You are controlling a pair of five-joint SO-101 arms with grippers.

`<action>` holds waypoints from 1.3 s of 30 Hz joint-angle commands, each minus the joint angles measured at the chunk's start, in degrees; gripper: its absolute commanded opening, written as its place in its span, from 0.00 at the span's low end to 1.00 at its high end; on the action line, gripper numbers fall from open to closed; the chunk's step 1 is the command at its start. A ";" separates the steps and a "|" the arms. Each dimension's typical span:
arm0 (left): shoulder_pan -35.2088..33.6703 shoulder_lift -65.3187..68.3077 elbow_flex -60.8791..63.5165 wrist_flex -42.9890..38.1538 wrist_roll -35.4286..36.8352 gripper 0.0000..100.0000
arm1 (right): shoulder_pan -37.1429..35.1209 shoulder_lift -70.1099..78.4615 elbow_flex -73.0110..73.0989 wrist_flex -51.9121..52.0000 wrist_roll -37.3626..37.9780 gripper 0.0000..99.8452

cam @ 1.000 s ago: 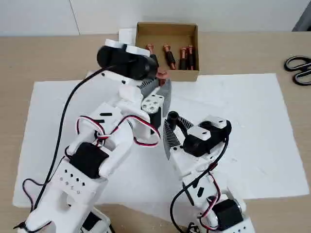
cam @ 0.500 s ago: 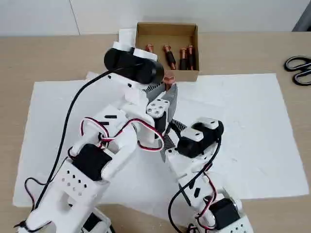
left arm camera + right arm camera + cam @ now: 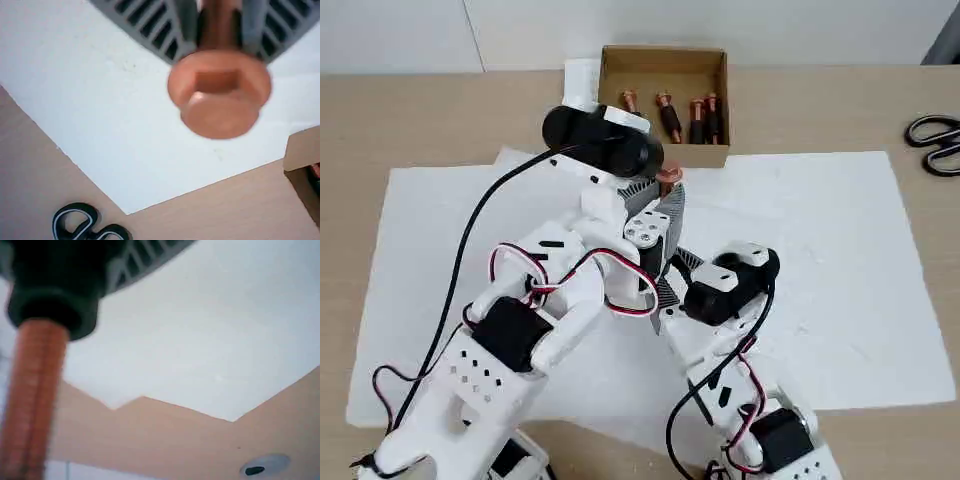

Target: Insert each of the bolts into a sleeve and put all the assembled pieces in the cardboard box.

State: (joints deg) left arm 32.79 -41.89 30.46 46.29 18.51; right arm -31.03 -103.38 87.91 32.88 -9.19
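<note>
Step in hand: insertion. The left gripper [image 3: 218, 35] was clamped on the bolt [image 3: 220, 92] shank. The right gripper [image 3: 671, 274], directly below it, gripped the sleeve [image 3: 52, 295], which the threads were entering. The next move probably called for full seating, one release, and transfer to the box [image 3: 695, 156] just beyond.

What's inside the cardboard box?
Four copper bolts in black sleeves lie inside the cardboard box. Its near left corner is covered by the left arm, so anything there cannot be seen.
</note>
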 commanded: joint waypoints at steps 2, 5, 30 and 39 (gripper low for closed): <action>-0.09 -2.29 -0.31 0.00 0.18 0.00 | 0.13 -0.57 -0.26 -1.63 -0.53 0.00; 0.00 -2.29 0.22 0.09 0.18 0.00 | 0.13 -0.57 -0.26 -1.63 -0.44 0.00; 0.26 -7.12 5.67 5.63 -2.81 0.00 | 1.36 -0.57 -0.26 -1.71 -0.35 0.00; 0.26 -7.56 8.57 2.81 -2.99 0.00 | 1.36 -0.57 -0.35 -1.71 -0.35 0.00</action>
State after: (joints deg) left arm 33.05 -48.04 37.49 51.74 16.31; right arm -30.77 -103.30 88.09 32.97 -9.19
